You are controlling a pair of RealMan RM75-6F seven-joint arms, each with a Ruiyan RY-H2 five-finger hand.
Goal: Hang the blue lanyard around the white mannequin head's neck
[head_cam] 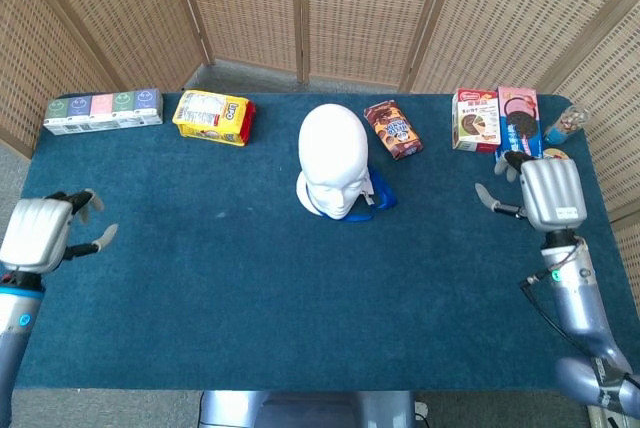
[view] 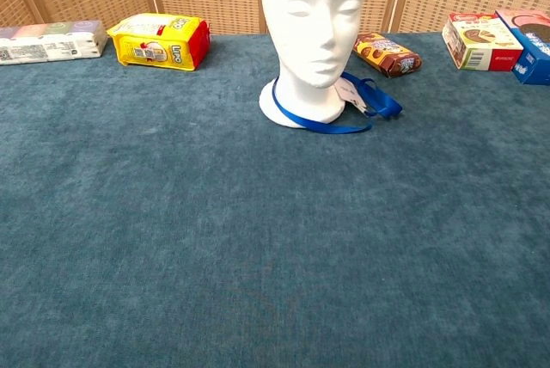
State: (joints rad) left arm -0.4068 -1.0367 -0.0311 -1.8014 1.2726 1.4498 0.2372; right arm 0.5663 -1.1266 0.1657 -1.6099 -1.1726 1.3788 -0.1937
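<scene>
While the blue lanyard [view: 326, 119] circles the mannequin head [view: 312, 24], both hands' fingers [head_cam: 95, 240] spread apart, holding nothing.

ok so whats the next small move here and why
Probably none on the lanyard: the blue lanyard already loops around the base of the white mannequin head, its tail trailing on the table. The left hand and right hand hold nothing, well apart from it. I'd just keep both clear.

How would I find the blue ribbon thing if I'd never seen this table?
Look at the white mannequin head in the middle of the blue table. Around its base lies the blue lanyard, bunched on one side. It is the only ribbon; everything else nearby is snack packets.
</scene>
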